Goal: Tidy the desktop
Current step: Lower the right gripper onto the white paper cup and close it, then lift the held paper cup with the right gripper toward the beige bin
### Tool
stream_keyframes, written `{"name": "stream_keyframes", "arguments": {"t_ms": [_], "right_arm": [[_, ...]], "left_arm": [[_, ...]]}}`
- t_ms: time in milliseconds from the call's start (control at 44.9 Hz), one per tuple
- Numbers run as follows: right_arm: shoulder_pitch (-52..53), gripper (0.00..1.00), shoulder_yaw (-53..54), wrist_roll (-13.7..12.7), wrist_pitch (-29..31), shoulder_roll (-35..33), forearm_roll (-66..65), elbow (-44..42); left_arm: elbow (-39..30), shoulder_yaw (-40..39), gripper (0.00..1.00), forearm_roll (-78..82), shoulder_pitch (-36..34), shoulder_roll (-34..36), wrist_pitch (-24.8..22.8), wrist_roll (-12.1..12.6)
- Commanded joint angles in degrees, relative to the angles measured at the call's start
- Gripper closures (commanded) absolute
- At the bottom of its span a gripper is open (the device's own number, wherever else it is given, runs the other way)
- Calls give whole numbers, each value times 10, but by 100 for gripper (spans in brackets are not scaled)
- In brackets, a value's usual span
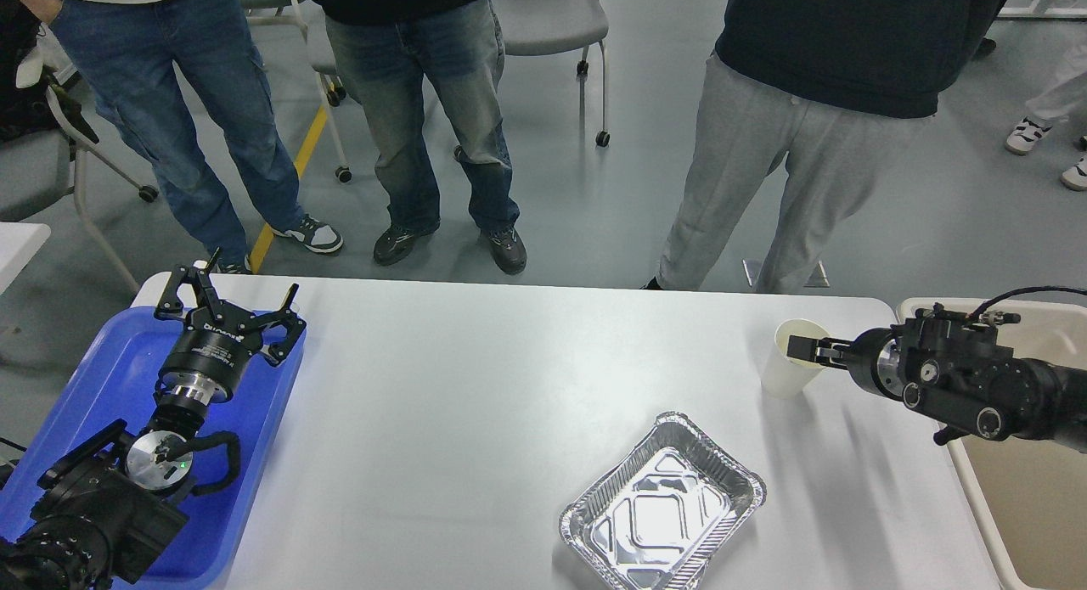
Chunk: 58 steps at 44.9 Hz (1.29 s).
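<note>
The white desktop (475, 386) fills the middle of the head view. An empty foil tray (662, 505) lies on it near the front, right of centre. A white paper cup (791, 356) stands upright at the right. My right gripper (807, 351) reaches in from the right and its fingers sit at the cup's rim, closed on it. My left gripper (231, 306) is open and empty, held above the blue plastic tray (102, 378) at the desktop's left end.
A beige rectangular bin (1019, 488) stands off the desktop's right edge, under my right arm. Three people stand close behind the far edge. Chairs stand further back on the grey floor.
</note>
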Motion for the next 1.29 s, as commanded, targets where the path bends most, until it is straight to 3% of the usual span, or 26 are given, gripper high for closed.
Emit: {"name": "stream_keyframes", "arguments": {"t_ms": [0, 67, 134, 290, 869, 1270], "right_arm": [[-13, 22, 0, 11, -11, 9, 0, -10], [-16, 34, 0, 13, -11, 10, 0, -12], [-17, 62, 0, 14, -11, 10, 0, -15], [-17, 100, 0, 14, -11, 10, 0, -15], [3, 100, 0, 25, 4, -8, 2, 5], [181, 100, 9, 25, 146, -187, 40, 165]], "left_arm": [[0, 0, 0, 0, 0, 0, 0, 0], [0, 0, 0, 0, 0, 0, 0, 0], [0, 0, 0, 0, 0, 0, 0, 0], [0, 0, 0, 0, 0, 0, 0, 0], [0, 0, 0, 0, 0, 0, 0, 0], [0, 0, 0, 0, 0, 0, 0, 0]]}}
